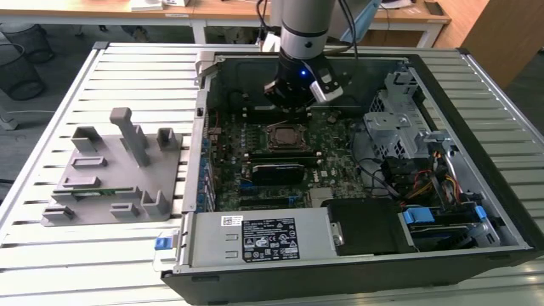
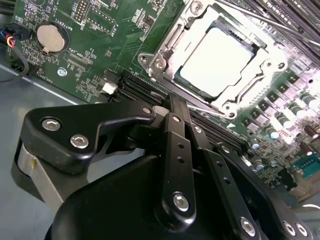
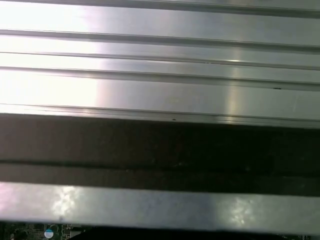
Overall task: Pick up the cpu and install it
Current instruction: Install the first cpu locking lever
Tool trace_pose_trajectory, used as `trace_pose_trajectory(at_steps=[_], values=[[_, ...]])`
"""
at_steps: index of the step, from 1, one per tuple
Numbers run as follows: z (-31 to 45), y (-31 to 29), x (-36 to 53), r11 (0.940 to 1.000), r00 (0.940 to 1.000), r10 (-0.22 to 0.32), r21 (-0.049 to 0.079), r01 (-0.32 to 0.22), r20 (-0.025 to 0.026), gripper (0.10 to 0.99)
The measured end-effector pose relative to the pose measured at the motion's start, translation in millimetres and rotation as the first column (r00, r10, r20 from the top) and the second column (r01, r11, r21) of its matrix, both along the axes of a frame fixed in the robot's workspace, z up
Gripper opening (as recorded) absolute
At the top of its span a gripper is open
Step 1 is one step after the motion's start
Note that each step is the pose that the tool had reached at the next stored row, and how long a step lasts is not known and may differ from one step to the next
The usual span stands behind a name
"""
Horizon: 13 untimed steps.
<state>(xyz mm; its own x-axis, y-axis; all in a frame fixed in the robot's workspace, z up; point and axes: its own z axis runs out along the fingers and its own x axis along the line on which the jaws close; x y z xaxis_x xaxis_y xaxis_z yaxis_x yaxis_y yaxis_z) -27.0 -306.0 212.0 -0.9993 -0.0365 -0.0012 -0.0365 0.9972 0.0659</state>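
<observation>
Silvery cpu (image 2: pixel 218 61) seated in socket | second wrist view | jaws (image 2: pixel 176 111) clenched, empty

Slatted metal table (image 1: pixel 68 255) of pale ribbed aluminium, catching soft overhead glare along the slats; same bright ribs seen close in the first wrist view (image 3: pixel 160 80). Beyond the table's far edge, a light wooden desk (image 1: pixel 229 11) with white legs, spanning the exterior view. Off the table's far corner at the exterior view's left, two dark wire-mesh bins (image 1: pixel 19 60) on grey floor (image 1: pixel 64 44). At the opposite far corner, a wooden panel (image 1: pixel 501 32). Even indoor light, no hard shadows.
</observation>
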Motion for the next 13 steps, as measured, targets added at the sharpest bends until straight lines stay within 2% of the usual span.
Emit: trace_pose_trajectory(at_steps=[13], values=[[-11.5,0.1,4.7,1.0000,1.0000,0.000,0.000,0.000,0.0000,0.106]])
